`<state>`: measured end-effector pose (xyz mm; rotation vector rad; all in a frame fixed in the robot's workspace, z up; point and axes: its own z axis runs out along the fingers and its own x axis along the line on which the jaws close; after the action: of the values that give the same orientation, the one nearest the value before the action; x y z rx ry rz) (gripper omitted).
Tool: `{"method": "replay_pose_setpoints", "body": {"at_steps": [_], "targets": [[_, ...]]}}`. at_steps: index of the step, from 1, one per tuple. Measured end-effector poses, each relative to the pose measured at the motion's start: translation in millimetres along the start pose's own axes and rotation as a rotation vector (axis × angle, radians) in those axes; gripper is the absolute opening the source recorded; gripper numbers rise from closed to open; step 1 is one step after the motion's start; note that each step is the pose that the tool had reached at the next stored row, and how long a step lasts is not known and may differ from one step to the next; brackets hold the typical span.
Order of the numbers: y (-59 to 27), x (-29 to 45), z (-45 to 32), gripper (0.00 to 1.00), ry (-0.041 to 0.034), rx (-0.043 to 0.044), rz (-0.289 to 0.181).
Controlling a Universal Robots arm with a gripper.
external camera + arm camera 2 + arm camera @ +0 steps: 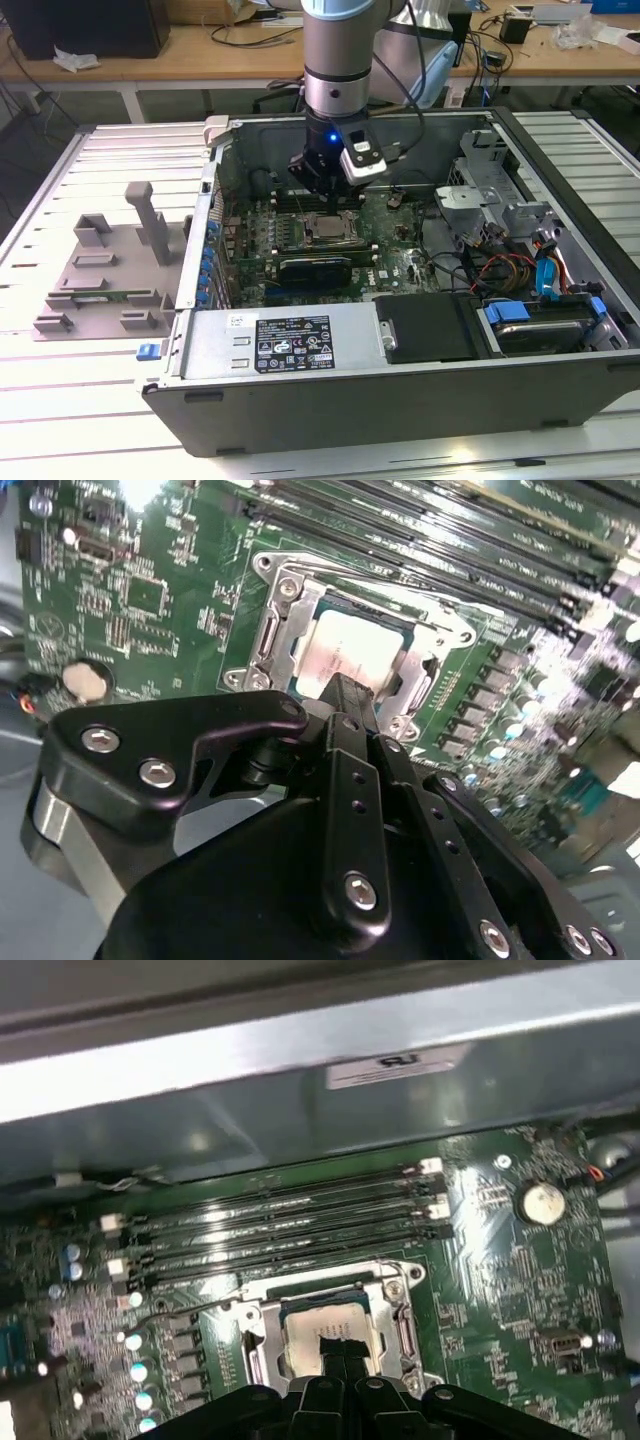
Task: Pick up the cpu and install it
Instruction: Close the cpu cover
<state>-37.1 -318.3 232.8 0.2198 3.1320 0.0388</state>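
The cpu (327, 226) lies flat in the motherboard socket (272, 630), at the centre of the exterior view, inside the open computer case (400, 395) on the slatted worktop (60, 410). The claw (322, 200) hangs directly over it. In both wrist views, the fingers (333, 1352) are pressed together, gripping nothing, with their tips just above the chip's silver top. A grey fixture tray (100, 270) sits at centre left of the exterior view.

socket frame (272, 632) rings cpu (350, 655), memory slots (280, 1225) alongside
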Motion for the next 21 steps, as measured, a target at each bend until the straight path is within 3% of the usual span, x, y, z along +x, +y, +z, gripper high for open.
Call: {"method": "replay_pose_setpoints", "body": {"at_steps": [5, 15, 21], "targets": [[0.0, 0.0, 0.1, 0.11, 0.0024, 0.0002, -0.098], [-2.3, 2.4, 2.1, 0.11, -0.0007, 0.0, -0.105], [-7.4, 12.8, 8.3, 0.11, -0.0063, -0.0005, -0.116]]}}
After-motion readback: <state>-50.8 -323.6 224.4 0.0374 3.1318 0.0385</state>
